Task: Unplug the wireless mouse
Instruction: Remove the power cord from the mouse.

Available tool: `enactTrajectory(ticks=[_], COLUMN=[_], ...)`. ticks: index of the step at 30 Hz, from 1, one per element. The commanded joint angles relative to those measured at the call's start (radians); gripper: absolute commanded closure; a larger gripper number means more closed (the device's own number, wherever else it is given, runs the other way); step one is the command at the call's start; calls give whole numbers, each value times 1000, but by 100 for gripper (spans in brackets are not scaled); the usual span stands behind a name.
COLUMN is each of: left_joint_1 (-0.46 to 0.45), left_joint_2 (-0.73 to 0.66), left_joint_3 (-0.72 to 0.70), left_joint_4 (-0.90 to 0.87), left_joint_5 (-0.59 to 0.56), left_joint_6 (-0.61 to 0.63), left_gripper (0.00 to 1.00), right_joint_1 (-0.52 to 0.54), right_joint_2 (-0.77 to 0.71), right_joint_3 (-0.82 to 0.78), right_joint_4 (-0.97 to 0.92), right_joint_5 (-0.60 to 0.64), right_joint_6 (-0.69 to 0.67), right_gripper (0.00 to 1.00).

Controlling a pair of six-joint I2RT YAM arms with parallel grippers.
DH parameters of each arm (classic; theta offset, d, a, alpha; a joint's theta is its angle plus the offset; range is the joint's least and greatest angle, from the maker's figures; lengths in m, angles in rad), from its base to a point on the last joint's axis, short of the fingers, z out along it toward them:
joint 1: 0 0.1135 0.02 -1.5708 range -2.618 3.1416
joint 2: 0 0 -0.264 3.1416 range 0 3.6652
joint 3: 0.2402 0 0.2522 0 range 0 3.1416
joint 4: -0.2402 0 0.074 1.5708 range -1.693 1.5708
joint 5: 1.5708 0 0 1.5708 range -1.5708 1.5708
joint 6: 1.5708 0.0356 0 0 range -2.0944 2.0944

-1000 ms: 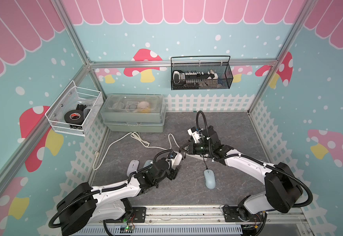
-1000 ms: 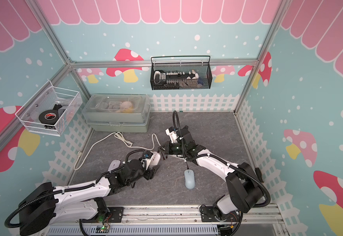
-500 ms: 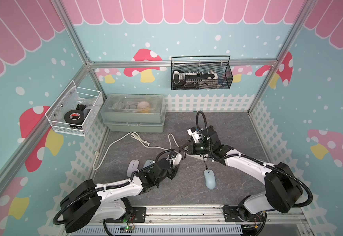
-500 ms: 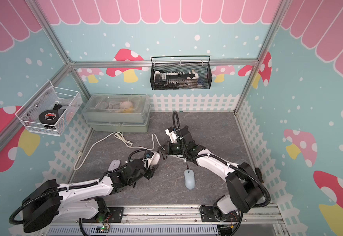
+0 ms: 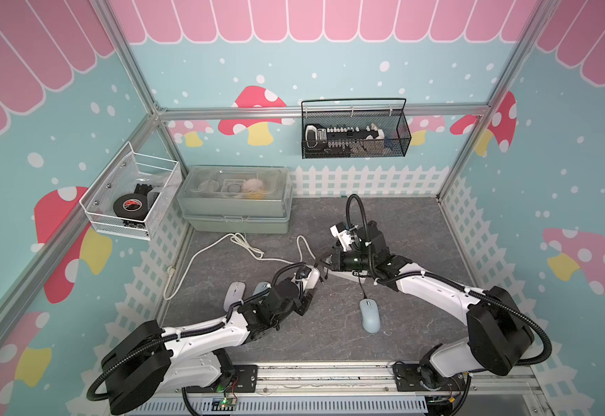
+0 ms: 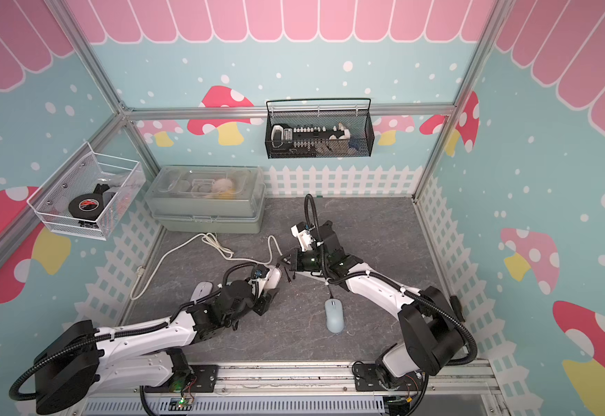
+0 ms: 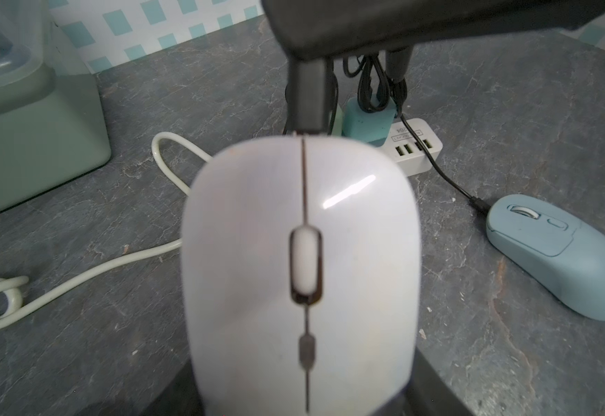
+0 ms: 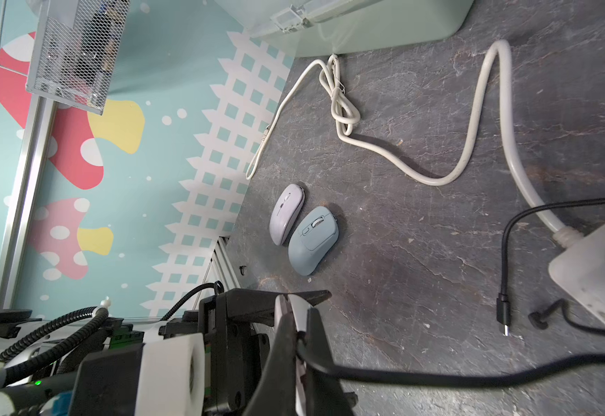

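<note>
Left gripper (image 5: 306,290) clamps glossy white plastic wireless mouse (image 7: 301,252); right gripper (image 8: 299,320) pinches thin black charging cable (image 8: 438,378) at its nose. Unplugging seems not yet done; pull remains.

A pale green plastic storage box (image 5: 236,225) with a clear lid stands at the far left of the grey stone-patterned table (image 5: 412,216). A black wire mesh basket (image 5: 355,151) hangs on the far wall. A white wire basket (image 5: 117,223) on the left wall holds a black tape roll (image 5: 130,207). Near left, a lilac mouse (image 8: 286,214) and a light blue mouse (image 8: 313,239) lie side by side.
</note>
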Motion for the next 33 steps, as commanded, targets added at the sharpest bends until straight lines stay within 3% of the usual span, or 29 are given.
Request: enactTrajectory(ticks=[1,3,9,16,29,33], left_joint_1=[-6,-10,-18,-17,-17,-18], left_joint_2=[-40,-48,-62,-52,-3,-4], left_joint_3=[-5,6,57,86,130,135], left_joint_4=[-21,-53,-138,-169,-167,-167], left_joint_5=[-40,-40,-41,-69,-61,-60], left_joint_6=[-34,-44,-64,-60,-56,-58], left_gripper=[48,48,48,47,46,46], right_joint_1=[-2,-2,-2,-1,8,13], right_joint_2=[16,22,50,68,79,92], right_joint_3=[28,35,41,40,31,34], right_joint_4=[8,-12,-31,-7,24,42], right_joint_5=[4,16,41,37,30,19], right_joint_6=[-13,-28,-44,-27,-14,-5], right_gripper=[100,97,76,72,81,90])
